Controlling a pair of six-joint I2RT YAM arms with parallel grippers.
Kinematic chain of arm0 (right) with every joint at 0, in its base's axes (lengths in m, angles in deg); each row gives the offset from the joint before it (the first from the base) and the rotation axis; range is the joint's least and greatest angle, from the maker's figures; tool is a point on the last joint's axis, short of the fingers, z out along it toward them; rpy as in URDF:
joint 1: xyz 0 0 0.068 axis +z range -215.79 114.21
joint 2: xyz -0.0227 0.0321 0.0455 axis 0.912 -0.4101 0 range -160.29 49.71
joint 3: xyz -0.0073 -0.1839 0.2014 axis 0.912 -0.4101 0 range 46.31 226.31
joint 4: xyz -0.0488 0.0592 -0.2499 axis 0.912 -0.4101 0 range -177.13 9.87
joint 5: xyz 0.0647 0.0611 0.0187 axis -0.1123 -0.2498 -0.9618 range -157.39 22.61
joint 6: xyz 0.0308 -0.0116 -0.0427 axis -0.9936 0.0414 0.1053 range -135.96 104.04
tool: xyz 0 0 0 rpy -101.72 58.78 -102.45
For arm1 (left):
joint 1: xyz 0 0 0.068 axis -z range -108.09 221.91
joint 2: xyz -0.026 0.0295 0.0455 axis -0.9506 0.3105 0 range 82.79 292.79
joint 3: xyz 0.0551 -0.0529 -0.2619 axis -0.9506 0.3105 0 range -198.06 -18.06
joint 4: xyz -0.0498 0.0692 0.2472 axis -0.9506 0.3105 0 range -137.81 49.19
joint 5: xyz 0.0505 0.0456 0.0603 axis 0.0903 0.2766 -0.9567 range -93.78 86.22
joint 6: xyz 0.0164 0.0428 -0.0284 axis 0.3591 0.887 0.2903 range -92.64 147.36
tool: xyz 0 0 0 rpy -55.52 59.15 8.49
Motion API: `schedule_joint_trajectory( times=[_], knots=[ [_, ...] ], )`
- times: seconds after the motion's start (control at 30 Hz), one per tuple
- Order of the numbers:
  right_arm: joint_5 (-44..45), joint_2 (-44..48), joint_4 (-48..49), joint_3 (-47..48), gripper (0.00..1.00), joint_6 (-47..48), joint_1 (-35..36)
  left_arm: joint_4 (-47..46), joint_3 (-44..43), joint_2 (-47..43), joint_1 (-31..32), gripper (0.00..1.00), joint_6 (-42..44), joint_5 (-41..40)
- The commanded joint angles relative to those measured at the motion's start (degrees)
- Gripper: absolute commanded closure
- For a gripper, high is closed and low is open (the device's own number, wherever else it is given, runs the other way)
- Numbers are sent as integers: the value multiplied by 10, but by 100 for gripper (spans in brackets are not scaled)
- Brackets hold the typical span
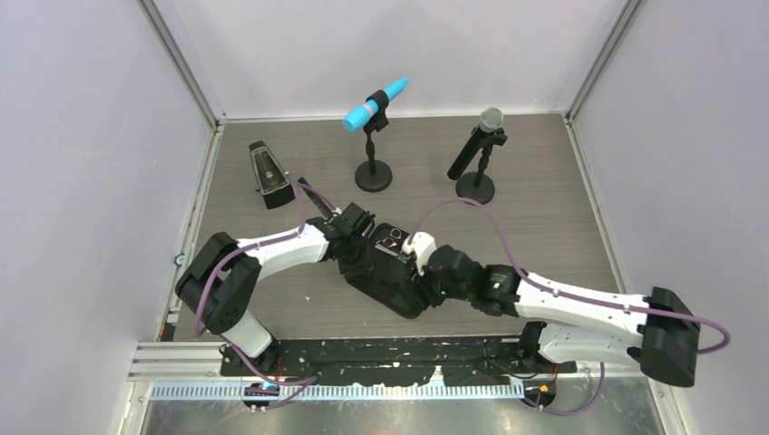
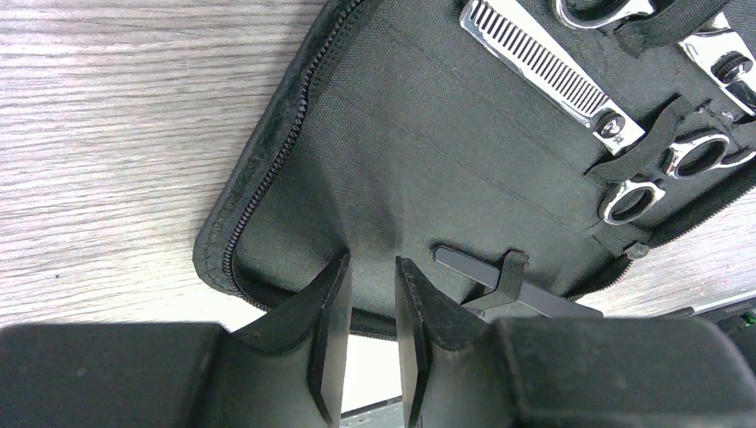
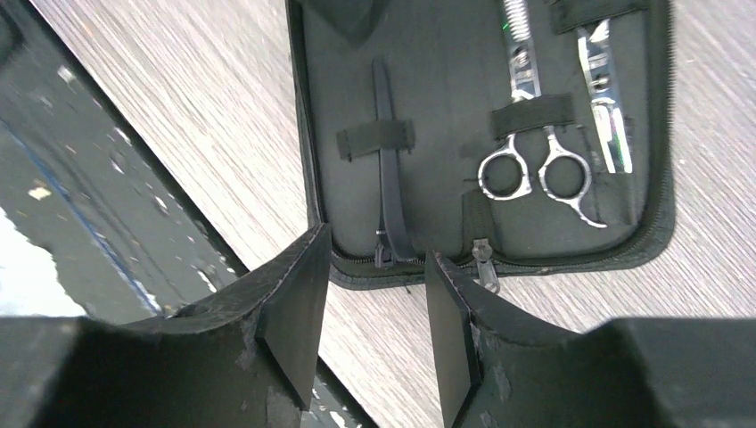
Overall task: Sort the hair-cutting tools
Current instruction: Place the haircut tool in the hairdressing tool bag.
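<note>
The black zip case (image 1: 390, 292) lies open on the table. One pair of silver scissors (image 3: 533, 169) and a second pair (image 3: 606, 116) sit under elastic straps inside it. They also show in the left wrist view, one pair (image 2: 553, 76) beside the other (image 2: 724, 55). A thin black hair clip (image 3: 389, 169) is tucked under another strap and shows in the left wrist view too (image 2: 472, 272). My left gripper (image 2: 373, 260) reaches over the case's rim, its jaws nearly together, pinching the creased lining. My right gripper (image 3: 376, 242) is open and empty, just off the case's other end. The comb and the second clip are out of view.
A black metronome (image 1: 269, 174) stands at the back left. A blue microphone on a stand (image 1: 374, 104) and a black microphone on a stand (image 1: 476, 149) stand behind the case. The black rail (image 3: 80, 196) runs along the table's near edge.
</note>
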Motion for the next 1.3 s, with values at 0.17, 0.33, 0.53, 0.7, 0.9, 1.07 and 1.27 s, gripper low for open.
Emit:
schedule_joint_trajectory(
  times=[0.17, 0.33, 0.53, 0.7, 0.9, 1.07, 1.27],
  knots=[
    [95, -127, -1, 61, 51, 100, 66, -4, 19, -5, -3, 74, -1, 8],
    [106, -180, 6, 73, 53, 90, 83, -19, 36, -10, -15, 74, -8, 16],
    [132, -243, 21, 86, 58, 72, 94, -32, 44, -5, -21, 74, -12, 33],
    [134, -284, 32, 92, 70, 74, 93, -35, 50, -9, -25, 74, -12, 35],
    [-7, -272, 86, 64, 94, 74, 32, -42, 65, -16, -30, 74, -15, 41],
    [-154, -270, 116, 48, 95, 45, -49, -49, 77, -21, -33, 74, -19, 45],
    [-297, -312, 171, 37, 95, -12, -131, -50, 80, -23, -33, 74, -19, 46]
  ],
)
